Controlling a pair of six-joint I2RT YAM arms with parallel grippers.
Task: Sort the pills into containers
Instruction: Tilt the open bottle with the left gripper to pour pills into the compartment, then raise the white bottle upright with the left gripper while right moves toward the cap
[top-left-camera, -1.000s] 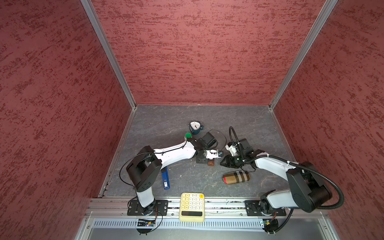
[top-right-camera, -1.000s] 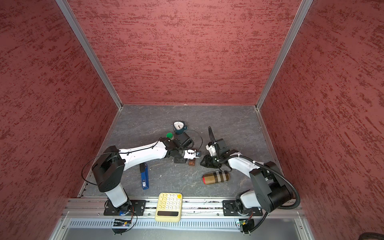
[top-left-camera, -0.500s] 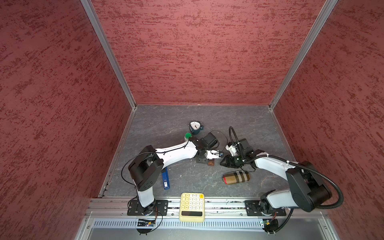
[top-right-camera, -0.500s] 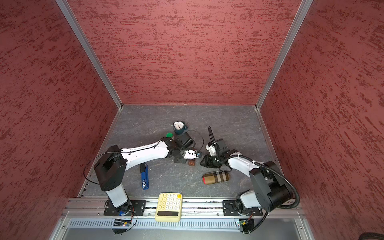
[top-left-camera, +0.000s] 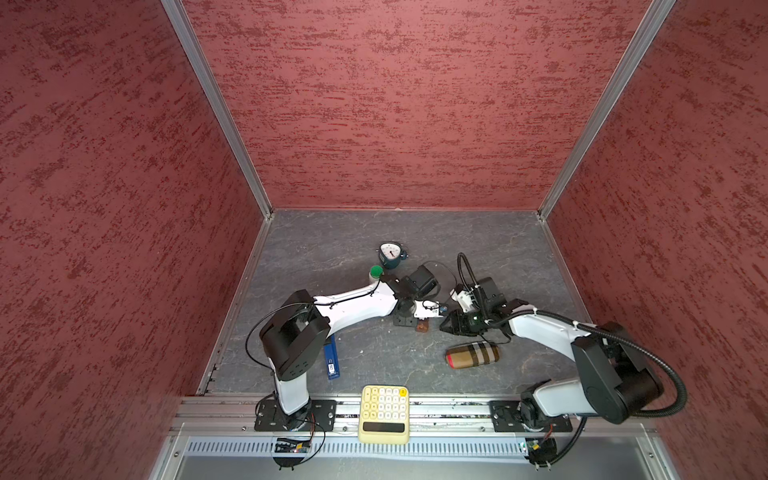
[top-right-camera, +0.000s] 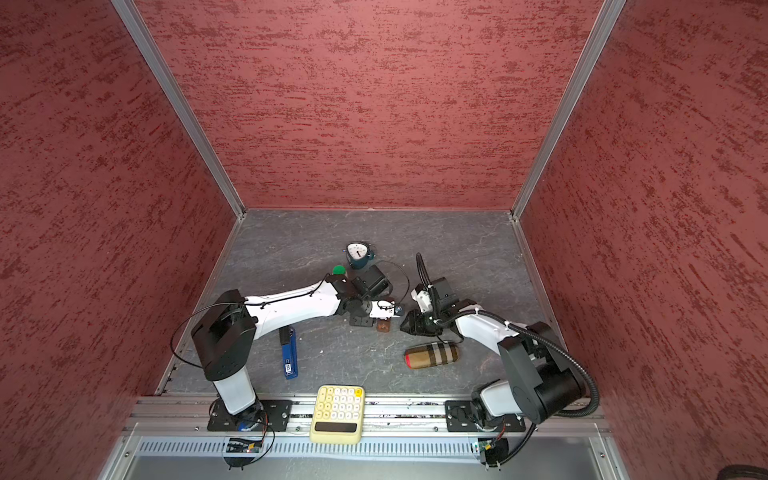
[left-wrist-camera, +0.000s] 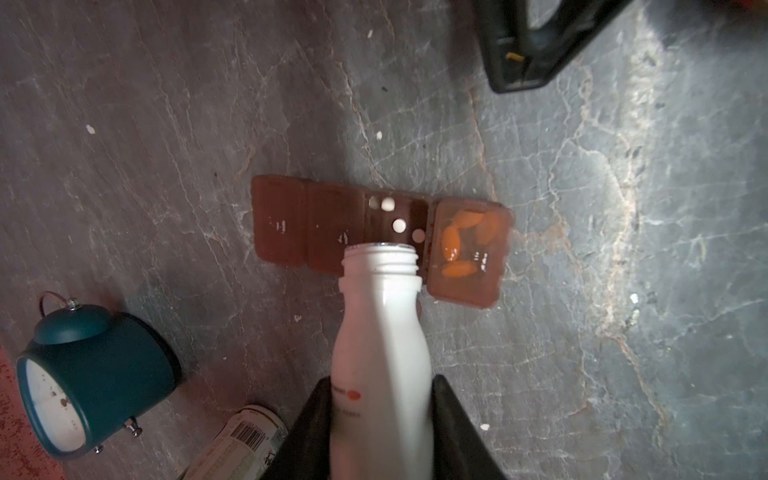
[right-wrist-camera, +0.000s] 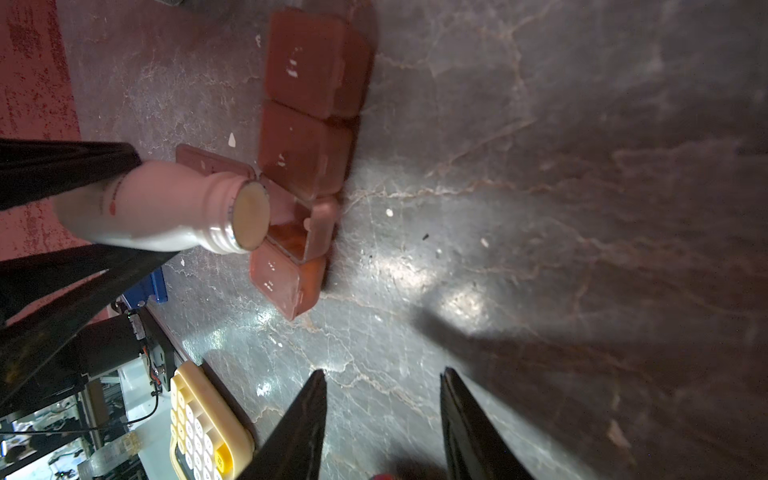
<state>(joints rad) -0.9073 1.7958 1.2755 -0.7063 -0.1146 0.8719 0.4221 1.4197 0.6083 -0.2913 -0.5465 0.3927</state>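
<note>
White bottle (left-wrist-camera: 380, 345) still above brown containers (left-wrist-camera: 286, 224)

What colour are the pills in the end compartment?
Orange pills; clearest in the left wrist view.

3 red textured walls (top-left-camera: 395, 104), aluminium corner posts (top-left-camera: 217, 108), grey marbled floor (top-left-camera: 332, 241), metal rail (top-left-camera: 449, 409) along front edge.

White shells on my left arm (top-left-camera: 357, 303) and right arm (top-left-camera: 544, 332), black joints, looping cable (top-left-camera: 680, 392), tapered black right gripper (right-wrist-camera: 382, 370).
</note>
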